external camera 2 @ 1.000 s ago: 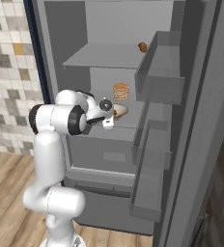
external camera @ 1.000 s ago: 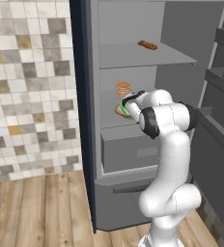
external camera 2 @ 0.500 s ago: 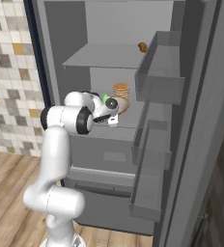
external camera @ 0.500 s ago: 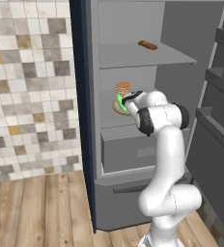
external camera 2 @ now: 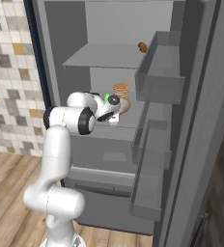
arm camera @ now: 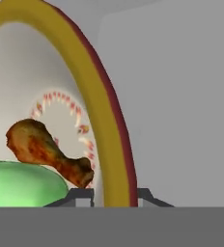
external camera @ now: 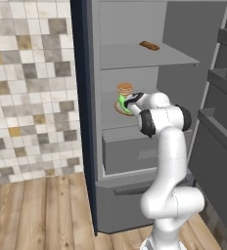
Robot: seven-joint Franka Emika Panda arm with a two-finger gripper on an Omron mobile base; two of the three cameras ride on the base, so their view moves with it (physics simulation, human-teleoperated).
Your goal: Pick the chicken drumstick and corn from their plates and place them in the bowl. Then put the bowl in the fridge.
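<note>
In the hand view, the gripper [arm camera: 115,194] is straddling the thick rim of the bowl [arm camera: 92,103], its two dark fingertips [arm camera: 82,194] sitting narrowly apart on either side of that rim; whether they are pressing on it or just clear of it cannot be told. Just beyond the fingertips, inside the bowl, the chicken drumstick [arm camera: 46,152] is lying with its thin end pointing toward the rim, and the corn [arm camera: 24,185] is resting beside it, touching it. From the base views, the gripper [external camera: 128,101] is reaching into the open fridge [external camera: 135,122], where the bowl [external camera 2: 124,105] is sitting on the middle shelf, near a stack of pancakes [external camera: 124,89]. Farther up, a small brown item [external camera: 149,46] is lying on the top shelf.
</note>
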